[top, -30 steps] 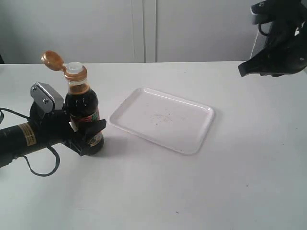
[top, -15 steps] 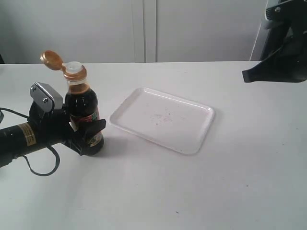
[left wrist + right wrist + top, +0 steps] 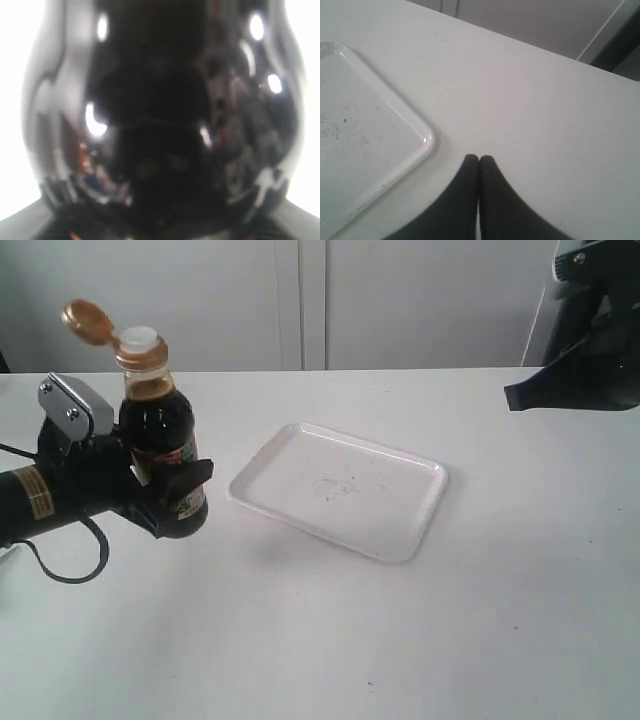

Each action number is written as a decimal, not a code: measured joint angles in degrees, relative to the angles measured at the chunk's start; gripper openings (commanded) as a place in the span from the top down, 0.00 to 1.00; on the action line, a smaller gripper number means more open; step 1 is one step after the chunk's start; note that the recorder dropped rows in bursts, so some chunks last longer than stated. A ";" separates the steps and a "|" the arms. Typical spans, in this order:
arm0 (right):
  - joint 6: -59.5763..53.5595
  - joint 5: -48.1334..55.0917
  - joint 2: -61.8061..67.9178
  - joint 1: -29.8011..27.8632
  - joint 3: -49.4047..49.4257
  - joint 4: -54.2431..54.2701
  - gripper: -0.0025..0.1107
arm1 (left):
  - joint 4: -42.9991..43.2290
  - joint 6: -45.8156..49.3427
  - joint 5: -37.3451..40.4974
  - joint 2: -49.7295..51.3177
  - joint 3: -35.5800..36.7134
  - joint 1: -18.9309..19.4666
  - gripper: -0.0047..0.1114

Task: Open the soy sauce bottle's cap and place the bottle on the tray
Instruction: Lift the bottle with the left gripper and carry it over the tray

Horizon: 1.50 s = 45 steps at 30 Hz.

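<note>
The soy sauce bottle (image 3: 158, 445) hangs upright a little above the table at the left, held round its lower body by my left gripper (image 3: 165, 495), which is shut on it. Its orange-brown cap (image 3: 86, 322) is flipped back on its hinge, baring the white spout (image 3: 138, 338). In the left wrist view the dark bottle (image 3: 160, 120) fills the picture and hides the fingers. The white tray (image 3: 400, 530) lies flat at mid-table, right of the bottle, and its corner (image 3: 422, 142) shows in the right wrist view. My right gripper (image 3: 479, 161) is shut and empty, raised at the far right (image 3: 515, 397).
The white table (image 3: 330, 640) spreads out around the tray. A pale cabinet wall (image 3: 300, 300) stands behind it. The left arm's black cable (image 3: 65, 565) loops down near the table at the left edge.
My left gripper has lifted the bottle off the table, up and slightly left. The right arm drew back to the right a second ago and has since held still.
</note>
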 measured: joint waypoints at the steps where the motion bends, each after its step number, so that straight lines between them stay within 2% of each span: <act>1: 0.00 0.00 0.00 0.00 0.00 0.00 0.98 | -0.38 -0.33 -0.13 -0.67 0.00 0.00 0.96; 9: 0.00 0.00 2.59 0.00 0.00 0.00 0.98 | -6.19 -1.88 0.71 -1.60 -0.36 -1.81 0.96; 17: 0.00 -1.19 3.16 0.00 0.00 0.00 0.98 | -8.71 -1.45 1.16 -1.60 -6.59 -8.88 0.96; 24: 0.00 -2.75 3.16 0.00 0.00 0.00 0.98 | -9.75 -1.18 1.85 3.60 -14.18 -12.89 0.96; 35: 0.00 -4.54 3.16 0.00 0.00 0.00 0.98 | -10.66 -2.64 5.60 15.32 -26.69 -16.91 0.96; 45: 0.00 -5.16 3.16 0.00 0.00 0.00 0.98 | -10.66 -7.68 5.96 21.93 -34.32 -17.41 0.96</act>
